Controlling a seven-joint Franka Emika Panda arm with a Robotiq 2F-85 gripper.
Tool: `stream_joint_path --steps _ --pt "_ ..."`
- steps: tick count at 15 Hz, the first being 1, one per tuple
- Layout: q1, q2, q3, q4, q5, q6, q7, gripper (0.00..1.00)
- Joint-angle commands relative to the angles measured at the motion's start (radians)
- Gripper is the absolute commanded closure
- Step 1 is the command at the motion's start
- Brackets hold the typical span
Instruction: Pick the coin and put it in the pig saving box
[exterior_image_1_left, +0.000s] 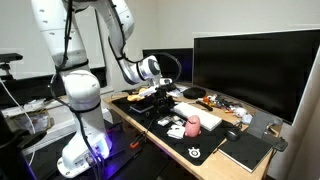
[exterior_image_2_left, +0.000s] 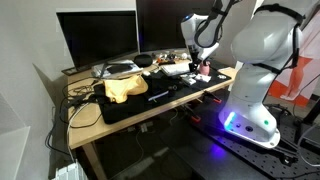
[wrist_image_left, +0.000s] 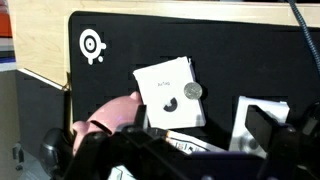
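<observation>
Pick step, coin not yet grasped. In the wrist view the tool fills the lower edge as a dark blur. Its jaws stand fully open, and nothing shows in its hold. Just beyond it the pig rests on a black mat. Just beside the pig, a white card carries the coin at its right edge, apart from the tool. Farther off, the wooden tabletop borders the mat. In an exterior view the arm hangs over this cluster, near the pig. The next move likely calls for centring the tool over the coin and descending to the card. A thin, flat disc gives little to pinch. The pig's slot is visible.
</observation>
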Motion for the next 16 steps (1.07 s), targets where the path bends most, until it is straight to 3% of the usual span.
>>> stream_joint_path --steps 1,8,16 --pt "0.018 0.009 -0.018 0.001 -0.013 -0.002 0.008 0.00" --pt "0.019 0.022 -0.026 0.004 -0.018 0.006 0.002 0.00" --pt "0.005 0.032 -0.051 0.004 -0.153 0.010 0.109 0.00"
